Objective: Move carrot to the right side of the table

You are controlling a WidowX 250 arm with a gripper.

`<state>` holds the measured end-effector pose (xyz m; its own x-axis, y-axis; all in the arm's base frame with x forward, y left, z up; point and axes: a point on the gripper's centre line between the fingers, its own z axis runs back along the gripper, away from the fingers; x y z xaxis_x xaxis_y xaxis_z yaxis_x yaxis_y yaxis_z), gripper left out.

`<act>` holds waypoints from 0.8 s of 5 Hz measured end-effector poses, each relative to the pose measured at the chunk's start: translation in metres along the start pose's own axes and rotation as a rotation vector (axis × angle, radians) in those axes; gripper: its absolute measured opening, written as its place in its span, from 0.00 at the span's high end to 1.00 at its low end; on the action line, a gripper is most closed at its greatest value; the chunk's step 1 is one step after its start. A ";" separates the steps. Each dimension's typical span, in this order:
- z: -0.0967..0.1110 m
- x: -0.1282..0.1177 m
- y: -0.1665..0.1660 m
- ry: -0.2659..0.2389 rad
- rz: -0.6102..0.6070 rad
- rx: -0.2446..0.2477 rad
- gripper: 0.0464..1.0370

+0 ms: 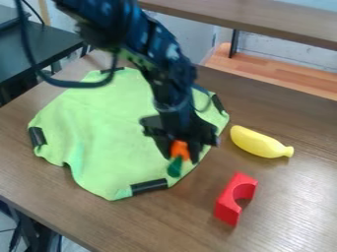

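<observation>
Holding carrot [180,149] in claw [182,155], closed around it, over near-right part of cloth [102,128]. Best to carry level, right of cloth, lower gently, then release.

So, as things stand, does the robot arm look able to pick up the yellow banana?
Probably not: the tool has the carrot between its fingers and would likely need to release it first. The way to the banana looks free, though, with the red block off to one side.
</observation>
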<state>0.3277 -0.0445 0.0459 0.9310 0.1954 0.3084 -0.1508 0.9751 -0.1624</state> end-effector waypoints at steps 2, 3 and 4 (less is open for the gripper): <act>-0.014 -0.010 -0.034 0.011 -0.045 -0.009 0.48; -0.018 -0.009 -0.050 0.003 -0.064 -0.021 0.48; -0.025 -0.009 -0.059 0.013 -0.062 -0.020 0.48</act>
<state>0.3364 -0.1066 0.0292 0.9424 0.1336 0.3067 -0.0864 0.9829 -0.1626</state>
